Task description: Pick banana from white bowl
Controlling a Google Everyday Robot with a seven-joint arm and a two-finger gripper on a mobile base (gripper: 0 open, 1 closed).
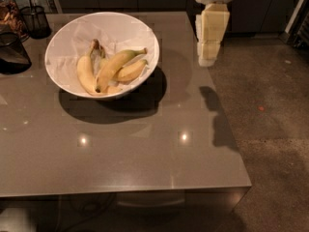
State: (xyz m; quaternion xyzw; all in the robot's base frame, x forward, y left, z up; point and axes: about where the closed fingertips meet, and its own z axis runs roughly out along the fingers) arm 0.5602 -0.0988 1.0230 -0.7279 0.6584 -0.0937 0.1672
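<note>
Camera view. Gripper [208,60] far right, over table [145,158] edge, well apart from bowl [106,17]; open or shut, cannot tell. Banana [116,64] in bowl, touching shorter ones [131,73]. Risk of pinching a neighbour or paper [67,66], through crowding; of nudging bowl, through low approach.

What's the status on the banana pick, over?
Hand raised, right of bowl, apart from it. Banana lies in bowl, on top. Other bananas pressed alongside.
</note>
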